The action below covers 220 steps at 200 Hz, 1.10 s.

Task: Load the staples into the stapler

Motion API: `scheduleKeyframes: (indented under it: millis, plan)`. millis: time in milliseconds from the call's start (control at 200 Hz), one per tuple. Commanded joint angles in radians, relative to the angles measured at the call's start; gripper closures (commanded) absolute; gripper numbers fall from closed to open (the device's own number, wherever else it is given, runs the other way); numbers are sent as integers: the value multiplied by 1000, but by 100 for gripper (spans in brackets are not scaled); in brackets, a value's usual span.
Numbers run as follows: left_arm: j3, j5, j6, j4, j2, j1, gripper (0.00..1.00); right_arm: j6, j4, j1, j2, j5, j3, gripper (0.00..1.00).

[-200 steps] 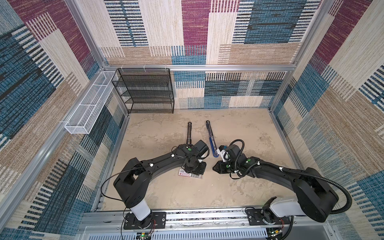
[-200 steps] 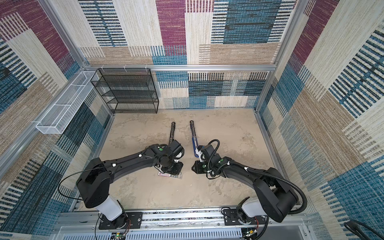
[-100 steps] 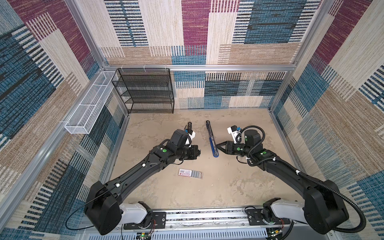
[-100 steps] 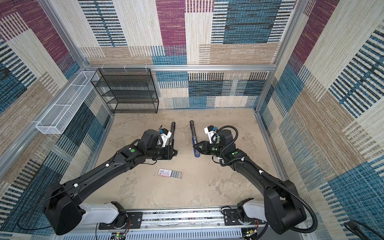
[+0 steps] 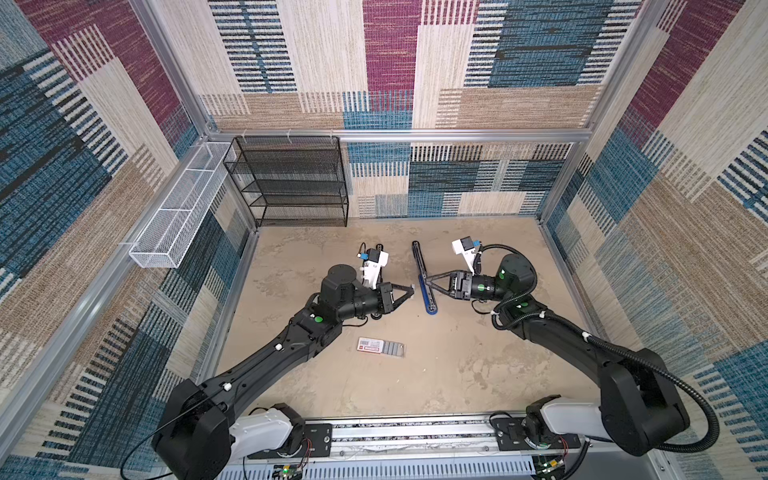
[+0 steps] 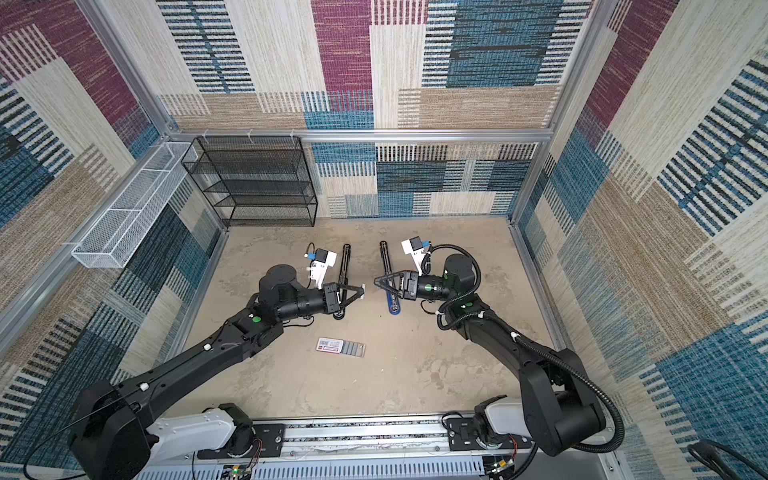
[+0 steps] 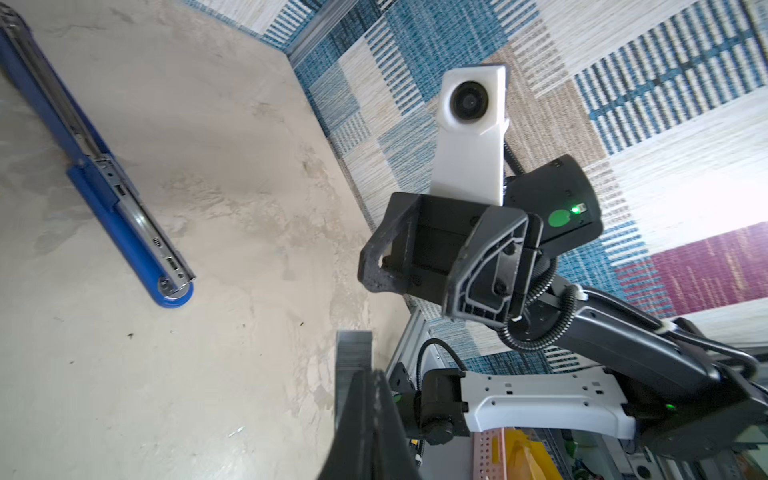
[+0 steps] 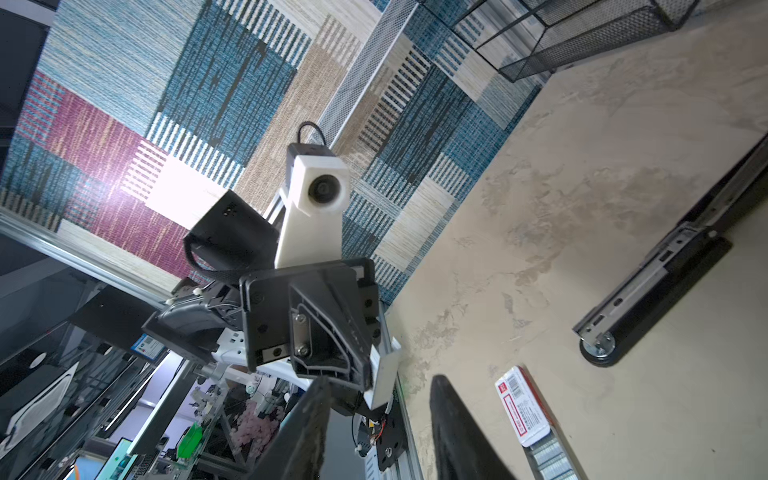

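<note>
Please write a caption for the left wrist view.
Left gripper holds staples; open blue stapler on table, right gripper opposite.

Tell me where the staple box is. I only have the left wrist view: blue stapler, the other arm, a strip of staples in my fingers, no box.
Observer: The staple box lies flat on the table, nearer the robot than the blue stapler, between the two arms.
Operator: Any staples left in it?
Observer: Yes. The right wrist view shows grey strips lined up in it beside the white-and-red card.
</note>
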Motion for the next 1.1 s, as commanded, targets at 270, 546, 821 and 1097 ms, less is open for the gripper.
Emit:
scheduleKeyframes:
  millis: [270,546,821,1097]
  plan:
    - [-52,122,-161,379,48,1,100,93,168,2,-2,-46,4,50]
    - [-61,133,-226,487,85,-1,100,110,198,14,-6,-40,-15,53]
    - [-57,139,-226,477,93,-5,100,126,222,22,-5,-36,-11,57]
    - [-57,138,-223,474,94,-10,100,128,228,29,2,-35,-7,64]
